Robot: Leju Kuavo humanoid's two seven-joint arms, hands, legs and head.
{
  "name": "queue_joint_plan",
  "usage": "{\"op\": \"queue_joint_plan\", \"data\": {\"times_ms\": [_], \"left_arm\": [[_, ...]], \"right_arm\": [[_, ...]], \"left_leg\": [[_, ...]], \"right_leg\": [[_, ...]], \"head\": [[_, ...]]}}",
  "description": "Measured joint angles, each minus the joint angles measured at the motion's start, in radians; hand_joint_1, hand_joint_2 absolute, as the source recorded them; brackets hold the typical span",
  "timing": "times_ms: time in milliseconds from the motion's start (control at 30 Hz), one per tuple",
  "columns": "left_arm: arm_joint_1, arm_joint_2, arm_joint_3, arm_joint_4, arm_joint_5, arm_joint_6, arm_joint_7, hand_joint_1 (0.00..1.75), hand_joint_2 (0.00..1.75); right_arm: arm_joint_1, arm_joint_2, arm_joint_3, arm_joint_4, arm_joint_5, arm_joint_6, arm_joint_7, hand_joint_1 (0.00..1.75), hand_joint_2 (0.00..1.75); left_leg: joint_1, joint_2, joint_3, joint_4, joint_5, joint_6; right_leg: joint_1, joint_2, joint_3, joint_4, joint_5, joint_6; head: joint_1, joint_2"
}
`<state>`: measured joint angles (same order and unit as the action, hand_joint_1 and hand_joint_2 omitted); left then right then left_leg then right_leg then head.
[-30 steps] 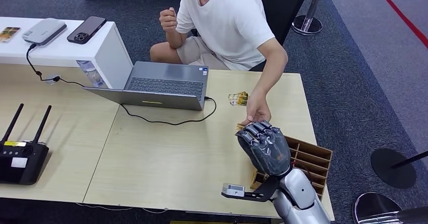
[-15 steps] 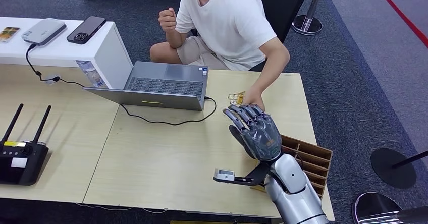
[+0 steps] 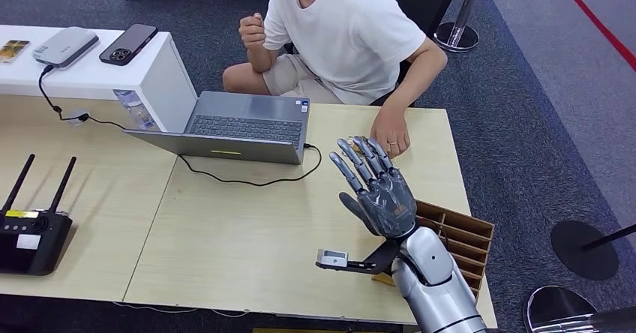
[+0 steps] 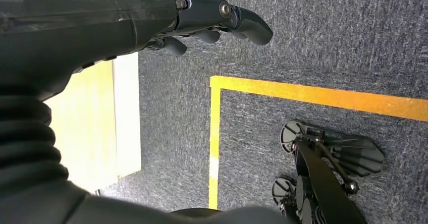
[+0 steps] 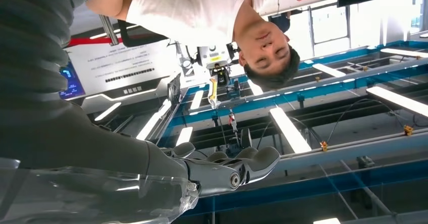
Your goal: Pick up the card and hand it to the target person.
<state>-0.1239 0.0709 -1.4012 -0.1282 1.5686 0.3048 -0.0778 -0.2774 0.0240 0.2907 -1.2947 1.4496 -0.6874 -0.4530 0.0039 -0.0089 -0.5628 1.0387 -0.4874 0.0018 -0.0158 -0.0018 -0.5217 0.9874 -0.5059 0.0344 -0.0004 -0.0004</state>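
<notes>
My right hand is raised above the table's right part with its fingers spread, and it holds nothing. In the right wrist view its thumb points to the right. That person in a white shirt sits at the far side and rests one hand flat on the table just past my fingertips. I cannot tell whether a card lies under it. My left hand hangs over the carpet with nothing in it.
A wooden slotted card holder stands at the table's right front corner, behind my right forearm. An open laptop with its cable sits mid-table. A black controller lies at the left. A phone is on the white shelf.
My right hand moved a little to the left and spread its fingers. The person's hand pulled back from my hand toward the far edge. The small card on the table is now behind my fingers.
</notes>
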Motion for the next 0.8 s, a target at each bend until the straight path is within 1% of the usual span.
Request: {"op": "queue_joint_plan", "data": {"times_ms": [300,400,500,600,700,767,800], "left_arm": [[0.000,0.000,0.000,0.000,0.000,0.002,-0.003,0.00,0.00],[0.000,0.000,0.001,0.000,0.000,0.002,-0.003,0.00,0.00],[0.001,0.000,0.001,0.000,0.000,0.004,-0.003,0.00,0.00],[0.001,0.000,0.001,0.000,0.000,0.006,-0.004,0.00,0.00],[0.002,0.000,0.001,0.000,0.000,0.009,-0.007,0.00,0.00],[0.002,0.000,0.001,0.000,0.000,0.009,-0.008,0.00,0.00],[0.002,0.000,0.001,0.000,0.000,0.009,-0.009,0.00,0.00]], "right_arm": [[-0.003,0.000,-0.001,0.006,-0.005,0.000,-0.017,0.00,1.75],[-0.005,0.003,-0.012,0.006,-0.039,0.000,-0.043,0.00,1.75],[-0.007,0.021,-0.058,0.006,-0.109,0.000,-0.119,0.00,1.75],[-0.014,0.051,-0.134,0.006,-0.200,-0.001,-0.195,0.00,1.75],[-0.023,0.068,-0.201,0.006,-0.324,-0.001,-0.208,0.00,1.75],[-0.027,0.068,-0.232,0.005,-0.416,-0.001,-0.209,0.00,1.75],[-0.028,0.068,-0.239,0.005,-0.441,-0.001,-0.209,0.00,1.75]], "left_leg": [[0.000,0.000,0.000,0.000,0.000,0.000],[0.000,0.000,0.000,0.000,0.000,0.000],[0.000,0.000,0.000,0.000,0.000,0.000],[0.000,0.000,0.000,0.000,0.000,0.000],[0.000,0.000,0.000,0.000,0.000,0.000],[0.000,0.000,0.000,0.000,0.000,0.000],[0.000,0.000,0.000,0.000,0.000,0.000]], "right_leg": [[0.000,0.000,0.000,0.000,0.000,0.000],[0.000,0.000,0.000,0.000,0.000,0.000],[0.000,0.000,0.000,0.000,0.000,0.000],[0.000,0.000,0.000,0.000,0.000,0.000],[0.000,0.000,0.000,0.000,0.000,0.000],[0.000,0.000,0.000,0.000,0.000,0.000],[0.000,0.000,0.000,0.000,0.000,0.000]], "head": [[0.000,0.000],[0.000,0.000],[0.000,0.000],[0.000,0.000],[0.000,0.000],[0.000,0.000],[0.000,0.000]]}}
